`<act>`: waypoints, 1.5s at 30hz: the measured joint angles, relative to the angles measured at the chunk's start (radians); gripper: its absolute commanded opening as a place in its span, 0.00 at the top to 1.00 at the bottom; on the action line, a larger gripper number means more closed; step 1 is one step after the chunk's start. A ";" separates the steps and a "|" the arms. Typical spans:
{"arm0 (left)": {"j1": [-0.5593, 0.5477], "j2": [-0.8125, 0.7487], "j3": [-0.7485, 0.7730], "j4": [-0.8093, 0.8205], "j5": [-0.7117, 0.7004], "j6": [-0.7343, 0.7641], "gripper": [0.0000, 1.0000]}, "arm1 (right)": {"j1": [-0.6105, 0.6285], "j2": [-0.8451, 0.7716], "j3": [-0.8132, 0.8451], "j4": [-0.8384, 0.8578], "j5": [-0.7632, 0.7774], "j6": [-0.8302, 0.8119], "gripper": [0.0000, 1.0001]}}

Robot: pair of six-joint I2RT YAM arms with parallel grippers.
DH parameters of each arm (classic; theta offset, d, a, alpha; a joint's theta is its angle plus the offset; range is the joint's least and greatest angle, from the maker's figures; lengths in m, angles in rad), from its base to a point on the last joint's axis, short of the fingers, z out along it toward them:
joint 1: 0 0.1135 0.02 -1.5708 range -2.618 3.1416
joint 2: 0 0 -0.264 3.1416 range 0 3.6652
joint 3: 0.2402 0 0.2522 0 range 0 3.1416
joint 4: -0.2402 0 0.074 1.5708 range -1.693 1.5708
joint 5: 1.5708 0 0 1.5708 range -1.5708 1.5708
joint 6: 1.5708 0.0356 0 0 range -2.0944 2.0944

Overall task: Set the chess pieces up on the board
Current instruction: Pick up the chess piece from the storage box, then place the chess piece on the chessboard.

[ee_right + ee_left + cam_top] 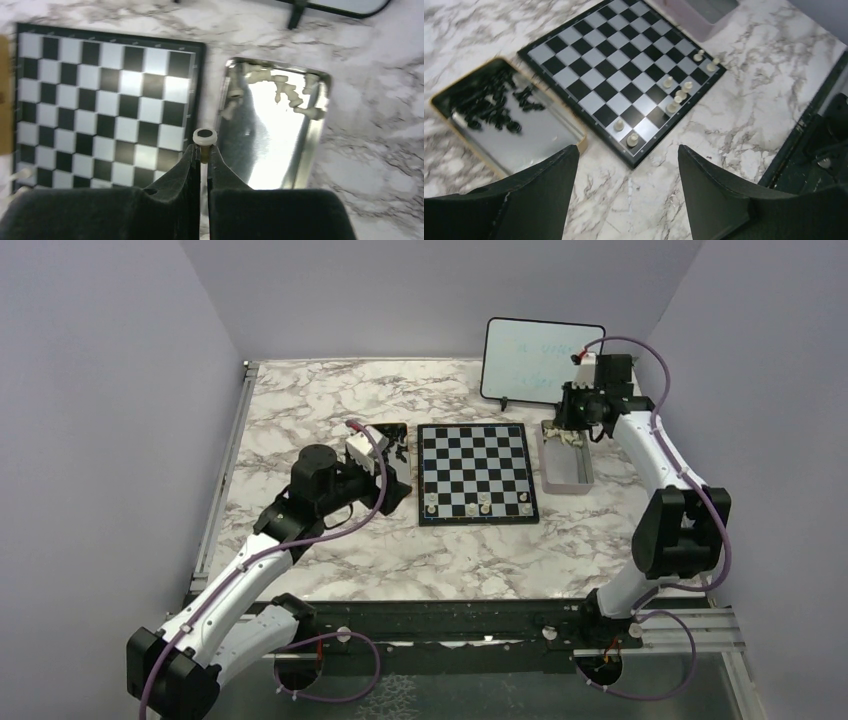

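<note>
Marble tabletop (380, 125), left pincer (628, 156) apart, right pincer (204, 152) clamped on cream piece (205, 136), tray (270, 150) rim beside board (100, 105) edge

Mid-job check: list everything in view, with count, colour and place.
table: one, grey-veined white marble, under everything
board: one, black-and-white checks, table centre
board pieces: several, cream, board's near rows
left tray: one, gold-rimmed metal, left of board
black pieces: a heap, black, in left tray
right tray: one, metal, right of board
tray pieces: several, cream, right tray's far end
whiteboard: one, white, black frame, upright behind right tray
held piece: one, cream, in right gripper
left gripper: one, black, open, left of board
right gripper: one, black, shut on held piece, near right tray
</note>
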 measured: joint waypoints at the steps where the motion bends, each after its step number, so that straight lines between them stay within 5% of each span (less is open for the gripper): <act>1: 0.000 0.005 -0.003 0.038 0.057 0.026 0.25 | 0.009 -0.019 0.000 -0.002 -0.026 0.003 0.96; 11: -0.035 0.070 -0.008 0.187 0.377 0.363 0.21 | 0.275 -0.150 -0.171 -0.011 -0.236 0.064 0.95; 24: -0.234 0.111 0.041 0.025 0.429 1.026 0.31 | 0.461 -0.233 -0.282 0.016 -0.570 0.077 0.95; 32: -0.298 0.144 0.043 -0.005 0.397 1.185 0.37 | 0.464 -0.296 -0.332 0.078 -0.749 0.099 0.94; 45: -0.343 0.245 0.093 -0.016 0.301 1.310 0.40 | 0.477 -0.300 -0.331 0.092 -0.799 0.100 0.94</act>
